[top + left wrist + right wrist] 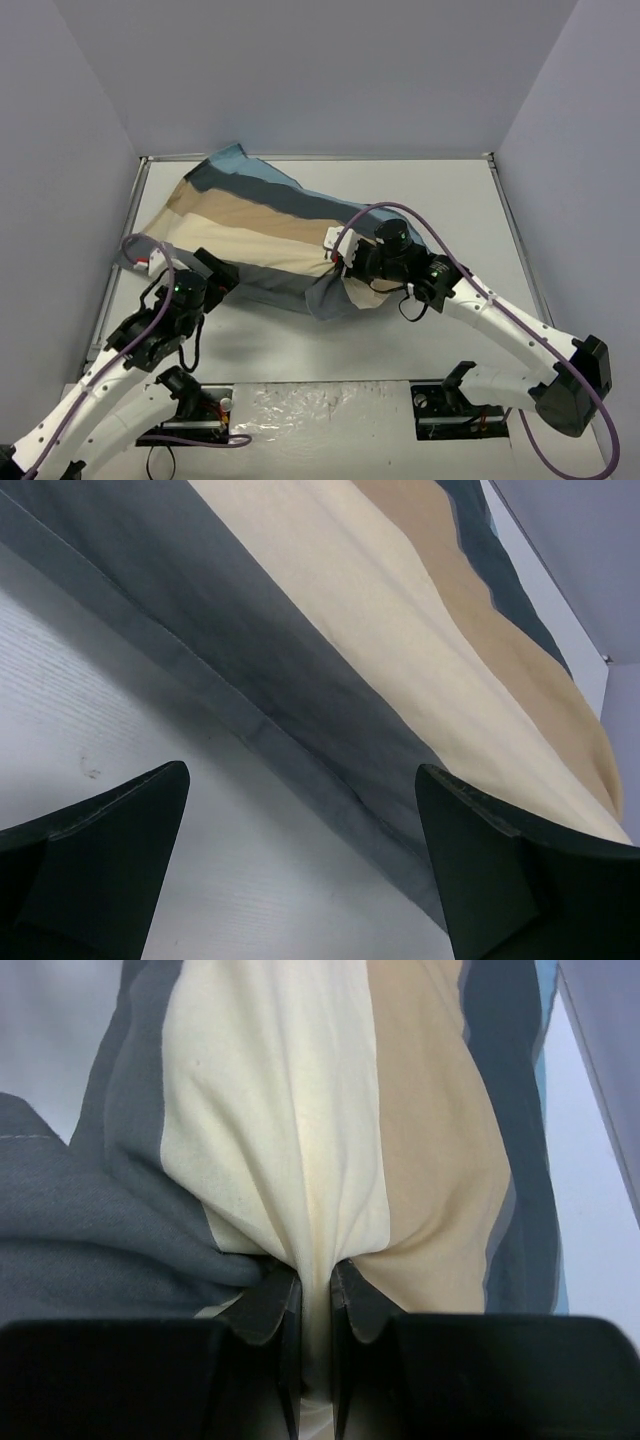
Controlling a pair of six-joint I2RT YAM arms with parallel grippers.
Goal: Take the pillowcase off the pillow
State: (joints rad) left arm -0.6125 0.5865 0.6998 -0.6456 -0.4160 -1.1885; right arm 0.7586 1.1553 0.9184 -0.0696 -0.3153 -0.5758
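Right gripper (315, 1272) pinched cream fold of floppy striped cloth pillowcase (260, 230); left gripper (300, 775) hung spread beside slate edge. Grasp stage; next move likely called for steady peeling pull.

Table (455, 205) bare far right — pillowcase (255, 225) heaped across left-centre.

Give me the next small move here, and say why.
Probably draw the right gripper back a little towards its base, kept shut. Its jaws are pinched on a fold of the pillowcase, in the cream stripe, so a tug should start drawing the cloth along. The left gripper is open over the table beside the grey hem, holding nothing, so it cannot help yet.
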